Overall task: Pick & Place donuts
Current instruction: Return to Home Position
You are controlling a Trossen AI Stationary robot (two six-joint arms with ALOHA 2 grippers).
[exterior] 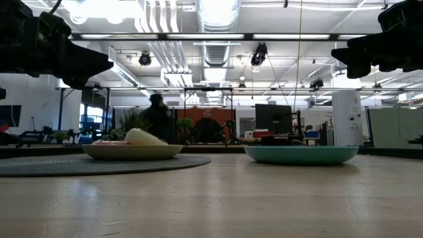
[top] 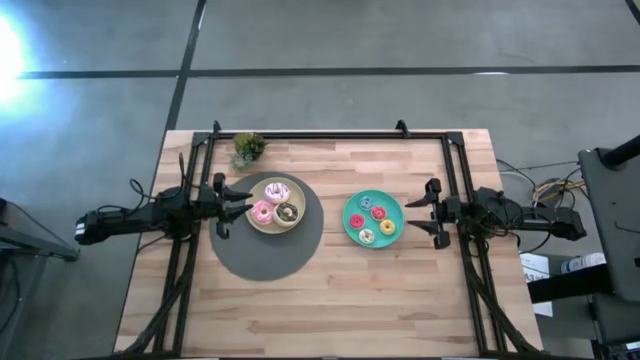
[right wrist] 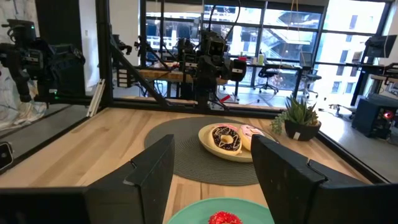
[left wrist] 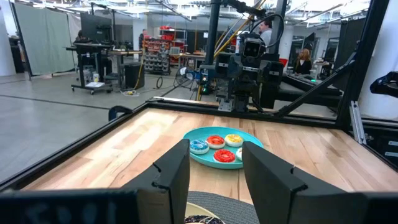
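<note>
Left tool (top: 234,207) released, 9 o'clock of round beige plate (top: 272,229) holding three ring donuts (top: 264,211) | right tool (top: 430,212) released, 3 o'clock of teal plate (top: 394,205)

no text, label, brand, number or sign can be read in any view. the donuts (top: 275,203), the beige plate (top: 254,192), the teal plate (top: 386,196) and the table (top: 330,300) bear no legible marks. the monitor (exterior: 273,118) in the room behind is dark, and the gear around it is too small to read.
</note>
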